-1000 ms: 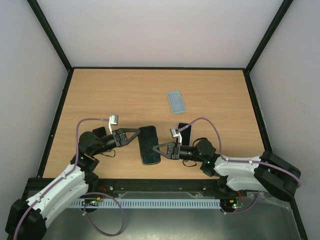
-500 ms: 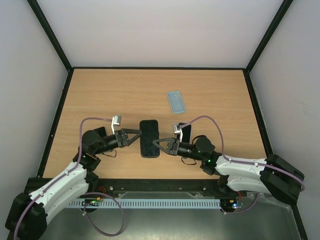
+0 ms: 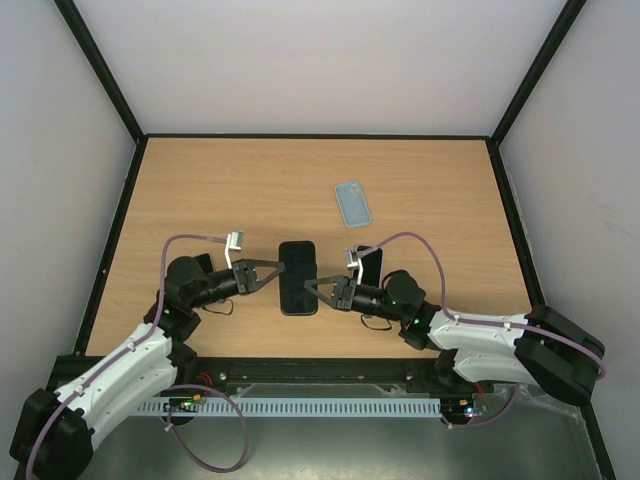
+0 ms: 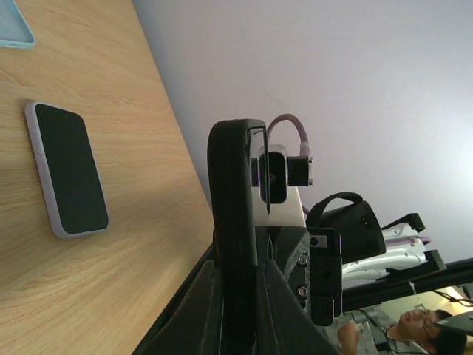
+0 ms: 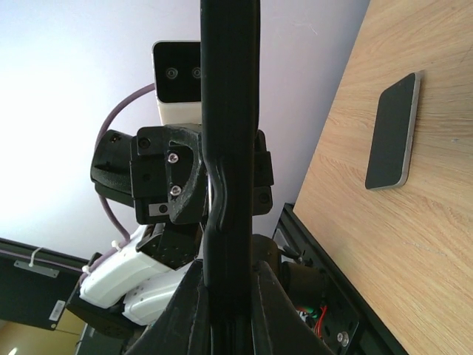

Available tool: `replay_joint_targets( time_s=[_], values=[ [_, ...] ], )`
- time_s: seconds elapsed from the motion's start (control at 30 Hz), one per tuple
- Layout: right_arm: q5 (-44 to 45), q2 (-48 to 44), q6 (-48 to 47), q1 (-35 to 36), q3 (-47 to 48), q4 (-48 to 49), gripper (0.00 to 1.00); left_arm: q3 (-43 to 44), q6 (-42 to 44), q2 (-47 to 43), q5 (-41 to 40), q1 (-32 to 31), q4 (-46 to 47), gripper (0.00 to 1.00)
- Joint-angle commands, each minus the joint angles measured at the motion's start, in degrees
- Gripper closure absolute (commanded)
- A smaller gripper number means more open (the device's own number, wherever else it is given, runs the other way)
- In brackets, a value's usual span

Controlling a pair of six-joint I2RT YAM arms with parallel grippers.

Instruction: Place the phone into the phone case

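Observation:
A black case (image 3: 298, 277) hangs between both grippers well above the table, flat side up. I cannot tell if a phone is in it. My left gripper (image 3: 277, 270) is shut on its left edge and my right gripper (image 3: 311, 289) on its right edge. In the left wrist view the case (image 4: 235, 192) stands edge-on between the jaws of my left gripper (image 4: 240, 277). In the right wrist view the case (image 5: 229, 133) is clamped the same way by my right gripper (image 5: 225, 274). A dark phone with a pale rim (image 3: 368, 262) lies on the table under the right arm; it also shows in the left wrist view (image 4: 66, 168).
A light blue case (image 3: 352, 203) lies flat on the wood further back; its corner shows in the left wrist view (image 4: 13, 22). Another dark phone-like slab (image 3: 197, 265) lies under the left arm and shows in the right wrist view (image 5: 393, 132). Black frame rails border the table (image 3: 450, 170).
My right gripper carried the black case away from the near edge and turned it from tilted to straight. It stays shut on it, and my left gripper has now shut on it too.

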Motion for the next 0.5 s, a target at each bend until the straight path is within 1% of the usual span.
replay_joint_targets(
  time_s=[0.0, 0.03, 0.13, 0.2, 0.23, 0.33, 0.4, 0.47],
  values=[
    [2.93, -1.13, -1.10, 0.36, 1.64, 2.92, 0.95, 2.73, 3.44, -0.11, 0.48, -0.29, -4.87, 0.95],
    [3.53, -1.28, -0.94, 0.34, 1.52, 2.97, 0.95, 2.79, 3.24, 0.03, 0.55, -0.27, -4.87, 0.90],
    [5.64, -1.63, -0.32, 0.34, 1.44, 3.42, 0.95, 2.70, 2.12, 0.02, 0.39, -0.29, -4.72, 0.61],
    [7.57, -2.14, 0.18, 0.34, 1.47, 3.37, 0.95, 2.23, 1.57, 0.13, 0.58, -0.34, -4.26, 0.48],
    [8.67, -2.46, 0.39, 0.34, 1.37, 3.32, 0.95, 1.76, 1.24, 0.25, 0.80, -0.38, -3.70, 0.43],
    [11.54, -3.64, 0.62, 0.37, 1.15, 3.09, 0.95, -0.77, -1.34, 1.38, 2.24, -1.00, 0.91, 0.35],
    [13.17, -4.60, 0.70, 0.39, 0.76, 2.70, 0.95, -2.04, -3.23, 2.45, 2.72, -1.92, 4.60, 0.32],
    [14.51, -5.28, 0.86, 0.34, 0.48, 2.35, 0.95, -2.13, -3.15, 3.56, 2.33, -3.33, 5.13, 0.30]
  ],
)
